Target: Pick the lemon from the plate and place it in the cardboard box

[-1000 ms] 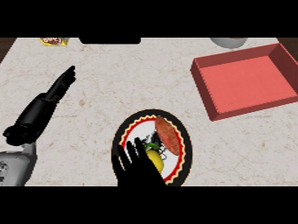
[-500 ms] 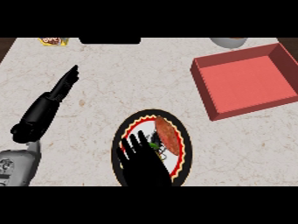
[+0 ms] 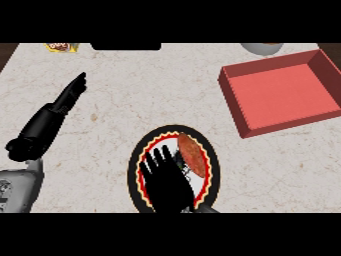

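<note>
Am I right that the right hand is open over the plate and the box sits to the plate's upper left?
Not quite. In the head view the box sits to the plate's upper right, not upper left. The right hand is indeed open over the plate.

Left hand (image 3: 68,96): black, slim, on grey forearm shell, lower left of frame. Right hand (image 3: 164,180): black, bottom centre.

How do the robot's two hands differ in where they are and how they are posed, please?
The right hand is spread flat over the plate, fingers fanned; the left hand lies over bare counter, fingers straight together, pointing away. The right covers part of the plate; the left covers nothing. Both are black and open.
</note>
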Motion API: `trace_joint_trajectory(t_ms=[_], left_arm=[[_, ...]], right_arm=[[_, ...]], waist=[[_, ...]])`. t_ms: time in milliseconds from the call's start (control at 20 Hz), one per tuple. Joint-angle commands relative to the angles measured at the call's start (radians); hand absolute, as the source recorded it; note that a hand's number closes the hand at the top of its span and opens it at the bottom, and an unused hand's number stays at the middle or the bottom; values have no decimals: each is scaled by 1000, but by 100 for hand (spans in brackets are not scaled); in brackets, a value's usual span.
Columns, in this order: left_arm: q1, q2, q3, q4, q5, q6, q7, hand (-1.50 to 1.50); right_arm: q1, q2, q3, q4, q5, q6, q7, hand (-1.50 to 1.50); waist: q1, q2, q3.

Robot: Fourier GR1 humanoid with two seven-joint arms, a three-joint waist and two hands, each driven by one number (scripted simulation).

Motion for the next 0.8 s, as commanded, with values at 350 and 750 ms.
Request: trace_joint_trajectory(t_ms=[350,750], left_arm=[[16,-33,17,-75,-10,-16,74,0],[13,-35,25,-30,-36,-18,8,0]], right_arm=[[8,17,-61,158,61,-93,-145,-150],[3,-16,-41,218,157,-328,-321,150]], waist=[[3,0,0],[0,0,0]])
